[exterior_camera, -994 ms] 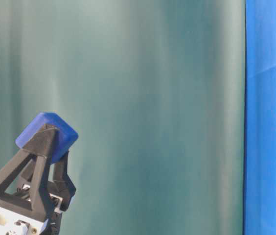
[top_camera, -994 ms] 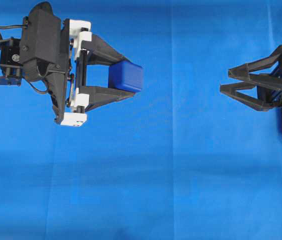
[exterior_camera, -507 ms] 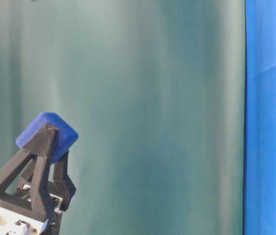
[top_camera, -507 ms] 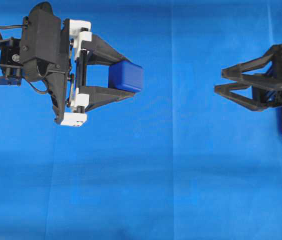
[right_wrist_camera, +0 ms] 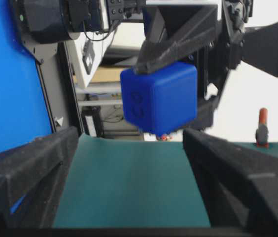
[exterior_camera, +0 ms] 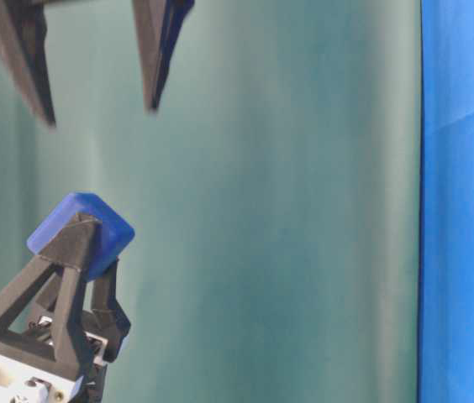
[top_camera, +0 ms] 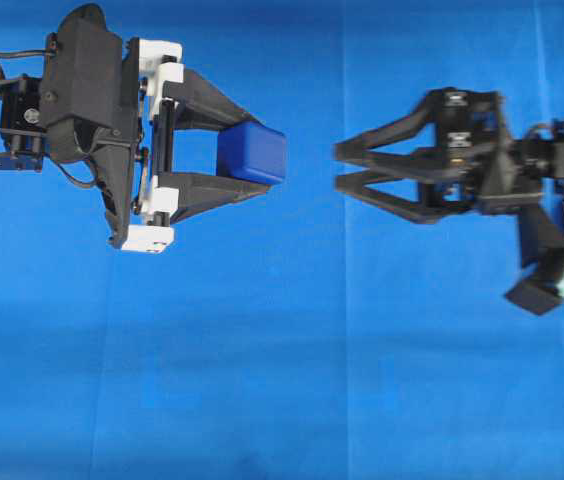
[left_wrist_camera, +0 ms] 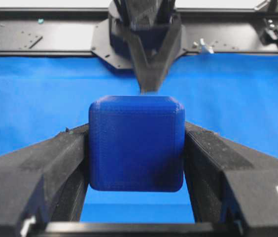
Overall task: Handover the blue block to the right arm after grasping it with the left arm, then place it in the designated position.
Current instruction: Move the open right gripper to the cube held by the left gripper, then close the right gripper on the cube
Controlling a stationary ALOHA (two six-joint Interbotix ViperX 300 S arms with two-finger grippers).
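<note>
Over the blue cloth on the table, from left to right: first the left arm, black with white brackets, reaching toward the right. At its tip the left end effector, closed narrow on the blue block, one black finger pressed on each side of it. Blue block up in the air, clear of the cloth, a small dark-blue cube with round edges, tilted a bit in the table-level view. Just right of the blue block, a small gap of bare cloth. Then the right end effector, all black, fingers spread wide with nothing between them, tips pointing at the blue block and near it but not touching. Behind it, farther right of the blue block, the right arm, a little blurred. From the right wrist view, blue block straight ahead, in line with the gap between the two wide fingers.
</note>
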